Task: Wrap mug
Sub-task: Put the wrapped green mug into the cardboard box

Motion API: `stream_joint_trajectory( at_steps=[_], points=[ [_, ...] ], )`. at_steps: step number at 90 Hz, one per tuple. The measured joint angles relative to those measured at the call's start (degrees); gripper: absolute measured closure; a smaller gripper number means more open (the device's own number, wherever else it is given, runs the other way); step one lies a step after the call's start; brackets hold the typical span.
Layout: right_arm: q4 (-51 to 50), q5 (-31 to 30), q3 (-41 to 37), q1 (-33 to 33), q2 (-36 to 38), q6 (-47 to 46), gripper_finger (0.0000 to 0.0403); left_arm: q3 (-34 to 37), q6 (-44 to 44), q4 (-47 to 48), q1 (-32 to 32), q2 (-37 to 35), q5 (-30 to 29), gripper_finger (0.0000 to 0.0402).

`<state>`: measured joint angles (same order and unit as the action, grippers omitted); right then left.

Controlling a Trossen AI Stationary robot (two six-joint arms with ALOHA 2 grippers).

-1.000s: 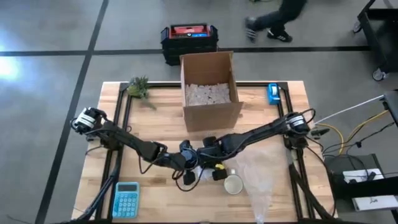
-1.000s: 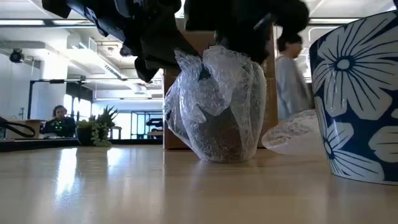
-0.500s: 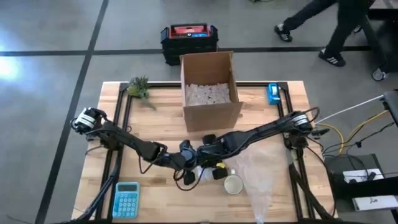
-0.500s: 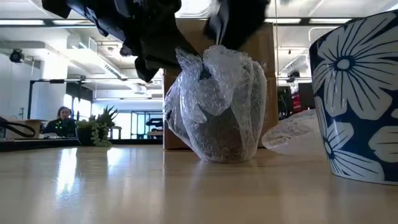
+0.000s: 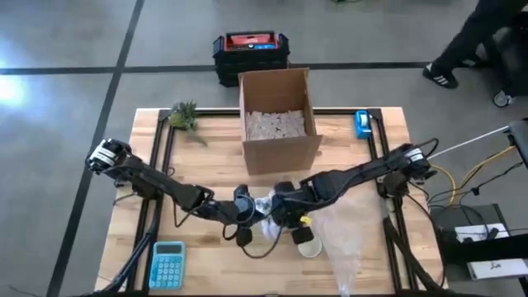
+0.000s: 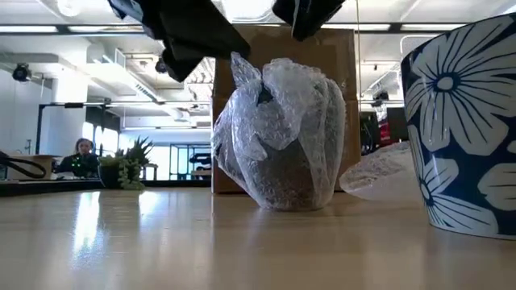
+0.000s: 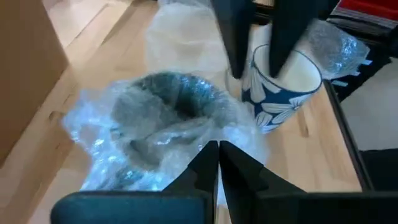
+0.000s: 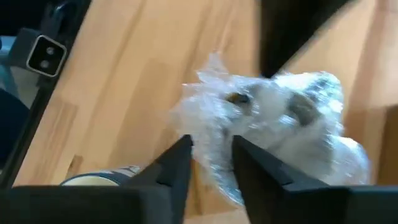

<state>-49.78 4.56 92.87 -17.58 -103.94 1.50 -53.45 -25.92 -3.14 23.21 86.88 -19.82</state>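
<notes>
The bubble-wrapped mug [image 6: 280,137] stands upright on the table [image 5: 214,157] near its middle, just in front of the open cardboard box [image 5: 278,115] that holds pale packing pieces [image 5: 275,124]. An unwrapped blue-and-white floral mug [image 7: 278,86] stands just right of it, empty. The left gripper [image 7: 218,154] hovers above the wrapped mug with fingers pressed together, holding nothing; the right gripper [image 8: 210,157] hangs over it too, its fingers a narrow gap apart and empty.

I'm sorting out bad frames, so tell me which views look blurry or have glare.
Right wrist view: the clear bubble-wrapped mug is smeared. Left wrist view: it looks soft. Low view: ceiling lights reflect off the wooden table, and the blue-and-white flowered mug is cropped.
</notes>
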Motion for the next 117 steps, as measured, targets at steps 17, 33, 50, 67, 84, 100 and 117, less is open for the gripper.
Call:
stream_joint_trajectory(
  at_steps=[17, 33, 50, 67, 84, 100, 117],
  points=[
    [1.1, -4.7, -0.2, -0.9, -5.0, 0.9, 0.0179, 0.0, -0.1, 1.3, 0.4, -0.6, -0.1, 0.0400],
    [0.0, -8.7, -0.2, -0.8, -9.5, -1.2, 0.0139, 0.0, -0.1, 1.4, 0.5, -0.4, -0.1, 0.0400],
    [0.4, -8.8, -0.1, -0.8, -12.0, 0.4, 0.0171, 0.0, -0.1, 1.3, 0.5, -0.4, 0.0, 0.0400],
    [0.0, -7.2, -0.1, -0.9, -11.7, 1.6, 0.0329, 0.0, -0.3, 1.2, 0.6, -0.4, 0.0, 0.0400],
    [-3.2, -6.3, 1.2, -1.3, -8.8, 2.7, 0.0373, 0.0, -0.3, 1.2, 0.7, -0.4, -0.1, 0.0400],
    [-10.8, -5.9, 6.5, -2.9, -3.3, 2.8, 0.0386, 0.0, -0.1, 4.2, 0.9, -1.6, 3.1, 0.0400],
    [-16.3, -6.6, 10.8, -3.1, 2.0, 3.0, 0.0386, 0.0, 0.4, 6.3, 1.4, -4.9, 3.3, 0.0400]
  ],
)
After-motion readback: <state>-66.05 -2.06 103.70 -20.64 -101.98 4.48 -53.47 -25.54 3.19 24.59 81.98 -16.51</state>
